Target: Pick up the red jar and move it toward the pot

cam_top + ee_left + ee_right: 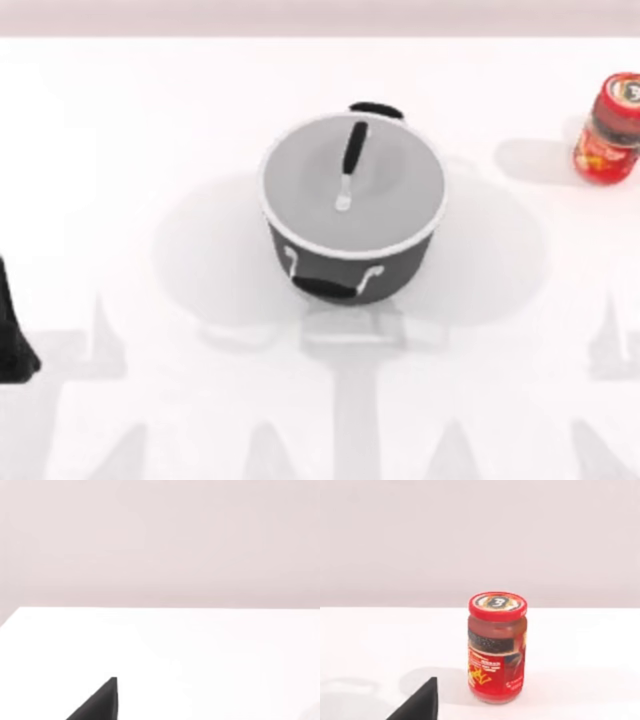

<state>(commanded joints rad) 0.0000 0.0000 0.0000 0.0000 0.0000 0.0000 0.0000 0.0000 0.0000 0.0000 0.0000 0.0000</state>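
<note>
The red jar [610, 128] stands alone at 2 o'clock, well apart from the pot [352, 208] in the middle, so pickup hasn't started; I can't tell either gripper's opening.

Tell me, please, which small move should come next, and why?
Probably the right arm should advance toward the red jar, bringing its tool around the jar's body. The jar stands upright and untouched at the table's right edge, apart from the pot in the middle; the right wrist view faces it directly.
</note>
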